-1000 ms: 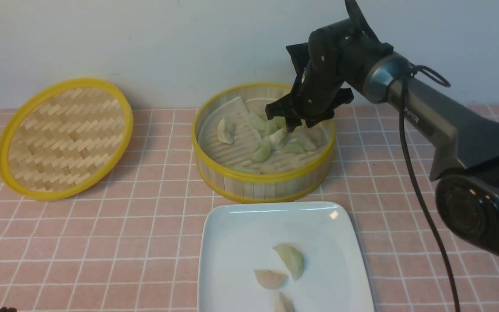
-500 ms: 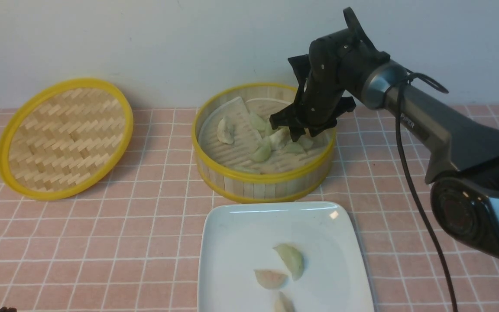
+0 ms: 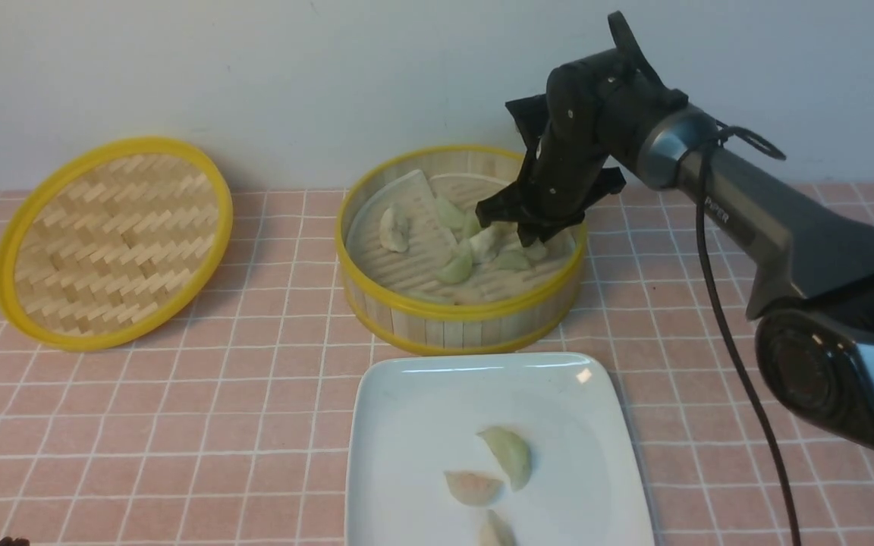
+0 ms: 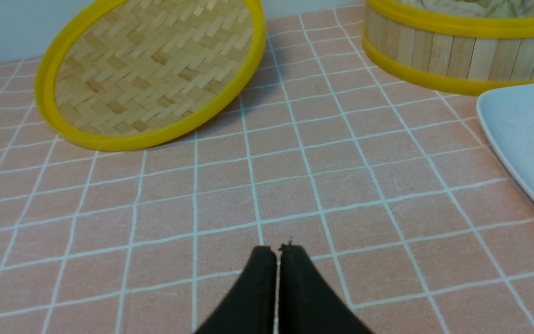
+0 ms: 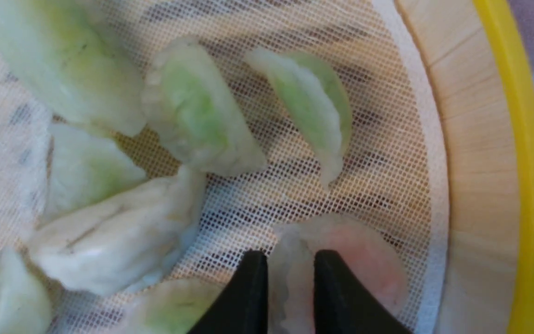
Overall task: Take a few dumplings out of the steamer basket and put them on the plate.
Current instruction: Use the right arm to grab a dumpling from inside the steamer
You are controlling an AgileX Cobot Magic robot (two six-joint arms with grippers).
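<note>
The steamer basket (image 3: 452, 311) stands behind the white plate (image 3: 422, 425) and holds several dumplings (image 3: 458, 267) on its liner. My right gripper (image 3: 524, 231) reaches down into the basket's right side. In the right wrist view its jaws (image 5: 290, 260) pinch the crimped edge of a pale pink dumpling (image 5: 364, 260) that lies next to the basket wall (image 5: 475, 139). Green dumplings (image 5: 193, 111) lie just beyond it. Three dumplings rest on the plate: a green one (image 3: 511, 455), a pink one (image 3: 473, 487) and one at the frame's bottom edge (image 3: 496, 531). My left gripper (image 4: 276, 250) is shut and empty, low over the tablecloth.
The flat woven lid (image 3: 114, 243) with a yellow rim leans at the back left, also in the left wrist view (image 4: 151, 69). A pink checked cloth (image 3: 255, 425) covers the table. A wall stands close behind the basket. The right arm's cable (image 3: 718, 303) hangs beside it.
My right gripper has dropped lower into the basket's right side and its jaws have narrowed onto the pink dumpling. The dumplings on the plate have not moved.
</note>
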